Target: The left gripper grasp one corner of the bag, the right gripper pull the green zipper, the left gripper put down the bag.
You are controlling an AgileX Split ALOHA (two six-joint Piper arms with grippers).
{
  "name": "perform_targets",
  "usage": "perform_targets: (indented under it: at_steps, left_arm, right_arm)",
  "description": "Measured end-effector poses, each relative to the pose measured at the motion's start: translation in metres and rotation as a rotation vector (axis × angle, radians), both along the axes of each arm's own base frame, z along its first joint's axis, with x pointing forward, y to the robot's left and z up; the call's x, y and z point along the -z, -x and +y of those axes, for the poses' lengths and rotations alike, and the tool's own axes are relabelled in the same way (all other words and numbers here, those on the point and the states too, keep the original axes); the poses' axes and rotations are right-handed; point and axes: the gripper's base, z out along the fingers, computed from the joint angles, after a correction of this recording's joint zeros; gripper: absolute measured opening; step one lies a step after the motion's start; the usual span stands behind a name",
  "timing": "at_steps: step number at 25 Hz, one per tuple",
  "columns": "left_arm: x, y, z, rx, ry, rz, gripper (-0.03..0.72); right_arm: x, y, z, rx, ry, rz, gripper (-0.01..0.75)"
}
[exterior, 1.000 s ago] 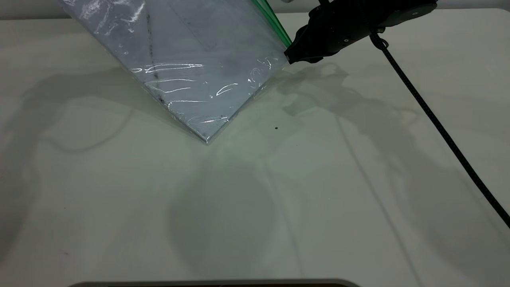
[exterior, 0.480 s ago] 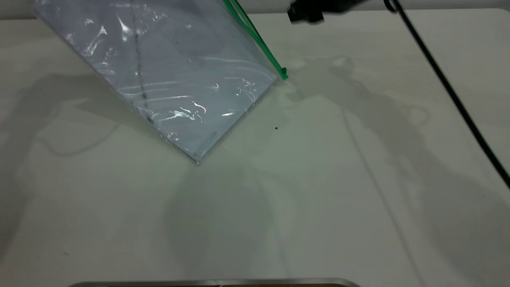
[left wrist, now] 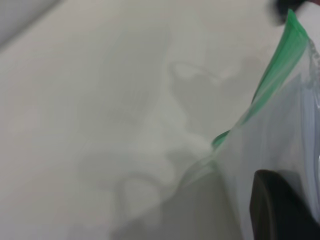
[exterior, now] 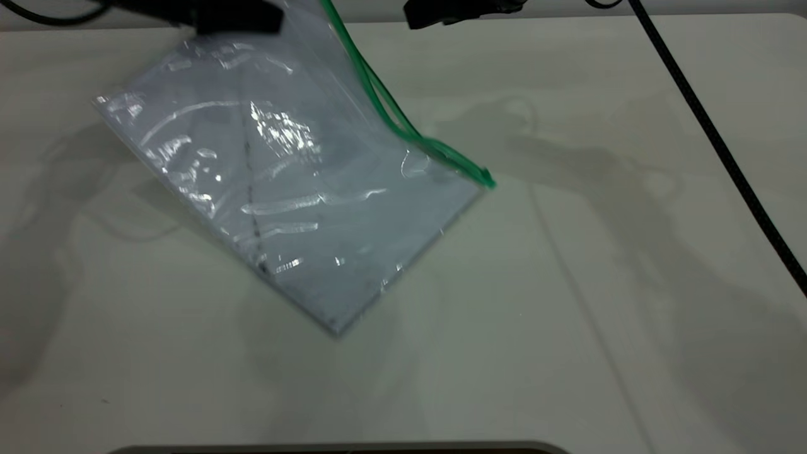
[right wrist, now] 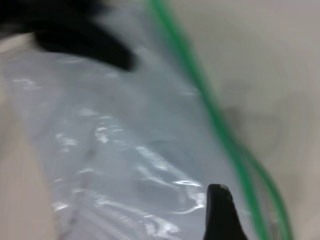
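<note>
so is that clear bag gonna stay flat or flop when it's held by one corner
Probably floppy: the bag wrinkles with glare creases and its green zipper edge bows. The sheet inside likely adds some stiffness. The glossy film looks slippery; the left gripper holds its top corner.

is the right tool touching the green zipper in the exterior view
No, the right tool sits at the top edge, apart from the green zipper, with bare table between them.

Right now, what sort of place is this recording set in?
Probably a robot test bench: a bare pale table, two black grippers, left and right, and a clear bag as the only prop.
</note>
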Motion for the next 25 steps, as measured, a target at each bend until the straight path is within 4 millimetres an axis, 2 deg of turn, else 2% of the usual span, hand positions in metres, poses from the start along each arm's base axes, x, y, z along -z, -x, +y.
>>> perform_targets:
  at_steps: [3, 5, 8, 10, 13, 17, 20, 22, 25]
  left_arm:
    - [0.008, 0.000, -0.012, -0.051, -0.012, 0.090, 0.074]
    - [0.009, 0.000, -0.019, -0.088, -0.007, 0.165, 0.114]
    - [0.009, 0.001, -0.025, -0.139, 0.012, 0.285, 0.235]
    - [0.007, 0.002, -0.024, -0.170, 0.014, 0.373, 0.344]
    - [-0.004, 0.004, -0.012, -0.201, -0.025, 0.476, 0.471]
    - [-0.047, 0.007, 0.022, -0.256, -0.096, 0.550, 0.523]
    - [-0.095, 0.014, 0.046, -0.319, -0.081, 0.609, 0.524]
    - [-0.125, 0.018, 0.054, -0.363, -0.066, 0.610, 0.524]
    - [-0.175, 0.028, 0.055, -0.399, -0.067, 0.539, 0.524]
  right_arm:
    - [-0.029, 0.010, 0.000, -0.074, 0.013, 0.026, 0.506]
    - [-0.059, 0.019, -0.001, -0.124, 0.022, 0.016, 0.500]
    - [-0.106, 0.037, -0.003, -0.189, 0.025, 0.022, 0.483]
    - [-0.134, 0.052, -0.006, -0.233, 0.029, 0.039, 0.467]
    - [-0.176, 0.077, -0.013, -0.275, 0.039, 0.064, 0.442]
    - [-0.225, 0.115, -0.026, -0.325, 0.087, 0.077, 0.421]
    - [-0.253, 0.136, -0.037, -0.267, 0.126, 0.068, 0.414]
    - [-0.270, 0.149, -0.046, -0.206, 0.154, 0.059, 0.413]
    - [-0.292, 0.169, -0.060, -0.099, 0.210, 0.043, 0.413]
